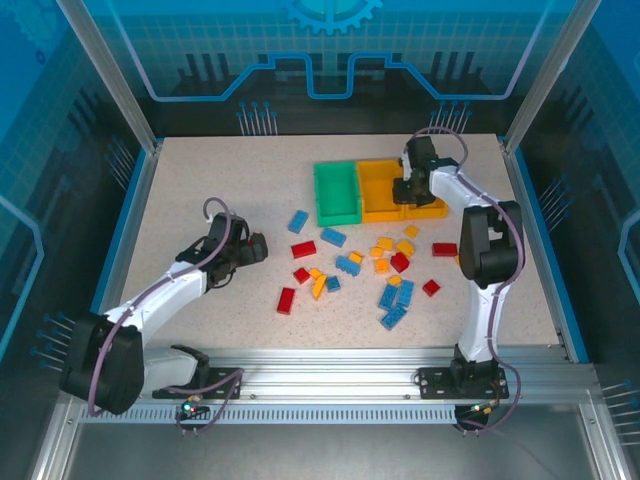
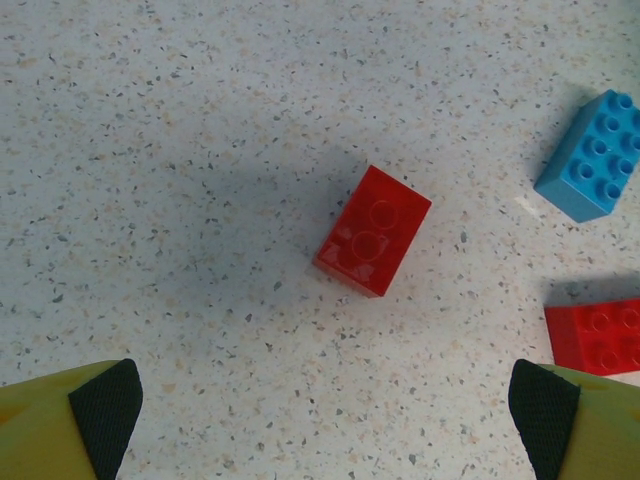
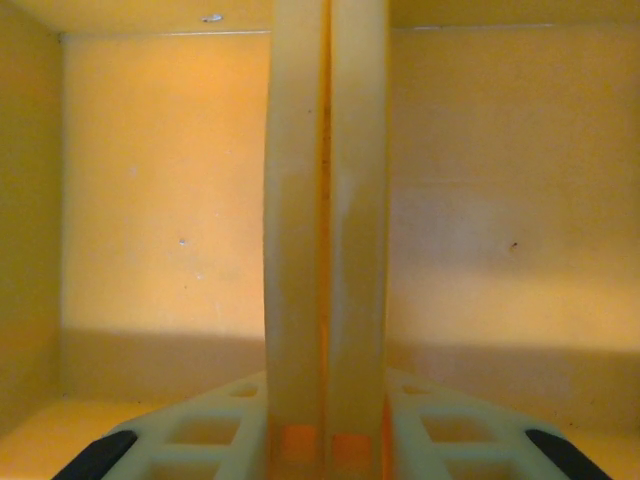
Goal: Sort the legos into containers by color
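Two grippers engaged, sorting barely begun

I find the right gripper (image 3: 327,445) clenched on the double wall (image 3: 295,200) where the two orange-yellow containers (image 1: 380,214) join. Its jaws bear on both faces of that wall and hold no brick. The green container (image 1: 338,218) is joined on at their left, its floor bare. The left gripper (image 2: 325,410) hangs fully released above a red lego (image 2: 372,232) lying underside up on the table (image 2: 180,150). A blue lego (image 2: 592,155) and a second red lego (image 2: 600,335) sit off to one side. The other legos (image 1: 348,265) lie scattered just in front of the containers.

Judgement: the right arm is steadying or shifting the row of containers, and the left is lined up for a first pick. Next I would centre the left jaws over the red lego, turn them to span its narrow width, lower, and close before lifting.
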